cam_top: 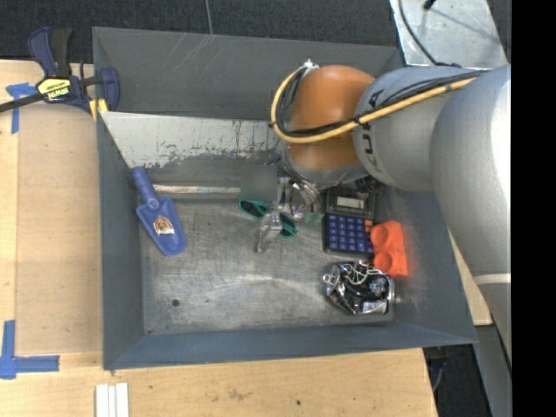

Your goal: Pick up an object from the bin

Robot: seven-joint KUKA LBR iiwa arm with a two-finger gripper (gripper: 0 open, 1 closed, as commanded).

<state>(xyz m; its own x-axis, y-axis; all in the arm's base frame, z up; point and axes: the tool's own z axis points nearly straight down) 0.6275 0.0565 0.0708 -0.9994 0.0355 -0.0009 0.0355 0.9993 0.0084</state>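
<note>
My gripper [276,226] reaches down near the middle of the bin, a little toward the back wall, its metal fingers pointing down-left. A small green thing [254,207] lies right beside the fingers on their left, partly hidden behind them; whether the fingers touch it I cannot make out. Just right of the gripper lies a dark calculator with blue keys [348,221].
A blue scoop-like tool [158,213] lies at the left of the bin. An orange block [390,248] sits by the right wall, and a crumpled black-and-silver wrapper [358,288] lies in the front right. The arm with its orange cover hangs over the back right.
</note>
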